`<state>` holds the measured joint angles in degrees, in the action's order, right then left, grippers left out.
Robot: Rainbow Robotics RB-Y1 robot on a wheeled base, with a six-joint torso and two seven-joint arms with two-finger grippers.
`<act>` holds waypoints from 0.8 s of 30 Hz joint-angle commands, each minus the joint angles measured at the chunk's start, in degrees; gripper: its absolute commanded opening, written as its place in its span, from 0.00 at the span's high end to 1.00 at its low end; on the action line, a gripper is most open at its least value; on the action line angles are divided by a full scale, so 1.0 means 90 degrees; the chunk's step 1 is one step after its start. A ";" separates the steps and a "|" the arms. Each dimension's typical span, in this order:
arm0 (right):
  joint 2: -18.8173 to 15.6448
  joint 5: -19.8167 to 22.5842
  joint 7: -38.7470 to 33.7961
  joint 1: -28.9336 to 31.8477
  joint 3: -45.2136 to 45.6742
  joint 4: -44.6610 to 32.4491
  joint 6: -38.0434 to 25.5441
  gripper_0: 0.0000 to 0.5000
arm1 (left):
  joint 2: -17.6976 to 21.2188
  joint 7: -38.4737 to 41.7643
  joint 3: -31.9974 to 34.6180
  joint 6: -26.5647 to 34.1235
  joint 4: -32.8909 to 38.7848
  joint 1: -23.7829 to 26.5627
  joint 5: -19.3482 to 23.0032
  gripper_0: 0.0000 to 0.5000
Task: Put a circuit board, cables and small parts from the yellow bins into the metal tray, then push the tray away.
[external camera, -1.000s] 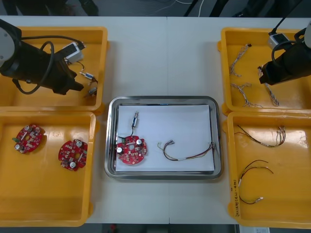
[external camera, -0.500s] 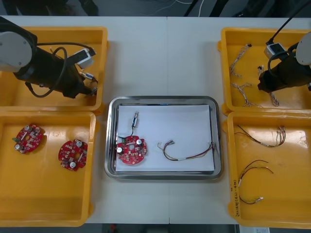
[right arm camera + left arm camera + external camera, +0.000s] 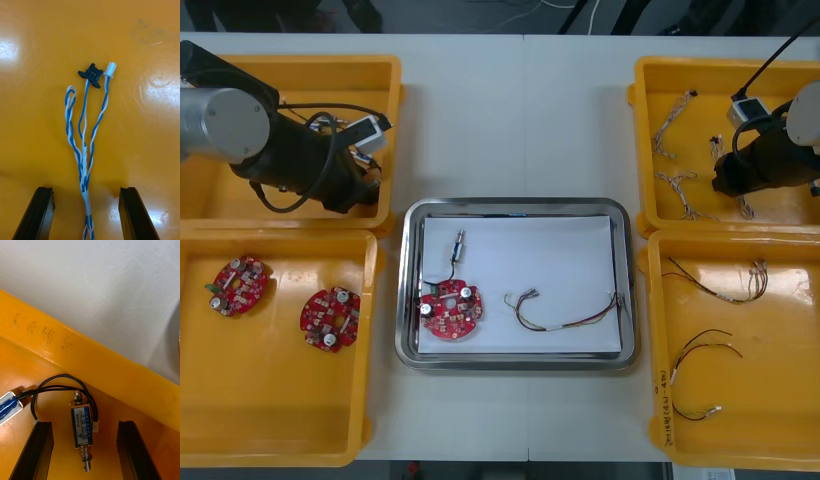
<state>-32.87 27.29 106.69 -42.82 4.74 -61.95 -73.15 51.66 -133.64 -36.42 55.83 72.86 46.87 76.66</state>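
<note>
Cable [image 3: 87, 150], twisted blue and white, lying in the far right yellow bin [image 3: 142, 56] between the 2 parted fingers of the right gripper [image 3: 87, 191], ungrasped. Small metal part [image 3: 83, 429] loose between the spread fingers of the left gripper [image 3: 85, 424], beside the far left yellow bin [image 3: 93, 363] wall.

Bins [image 3: 290, 62]: four, two each side. Tray [image 3: 515, 204]: one, between them. Boards [image 3: 331, 318]: three; two in the near left bin, one in the tray. Small parts [image 3: 83, 427]: four counted — three in the far left bin, one in the tray. Cables [image 3: 565, 315]: one in the tray, at least three blue-white in the far right bin, about three in the near right — tangled, count unsure.
</note>
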 commanded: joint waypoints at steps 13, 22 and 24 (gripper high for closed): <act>0.0117 0.0151 -0.0097 -0.0008 0.0001 0.0311 0.0198 0.00 | -0.0085 0.0982 -0.0026 -0.0090 -0.0069 0.0319 -0.0129 0.00; 0.0117 0.0366 -0.0097 0.0012 0.0001 0.0301 0.0120 0.75 | -0.0085 0.1050 -0.0026 -0.0198 -0.0186 0.0319 -0.0247 0.00; 0.0117 0.0376 -0.0067 0.0012 0.0010 0.0311 0.0120 0.89 | -0.0085 0.1070 -0.0026 -0.0207 -0.0195 0.0319 -0.0266 0.00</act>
<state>-32.87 30.39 106.68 -43.02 4.75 -60.50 -71.71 51.58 -130.74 -36.44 54.79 71.28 47.01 75.03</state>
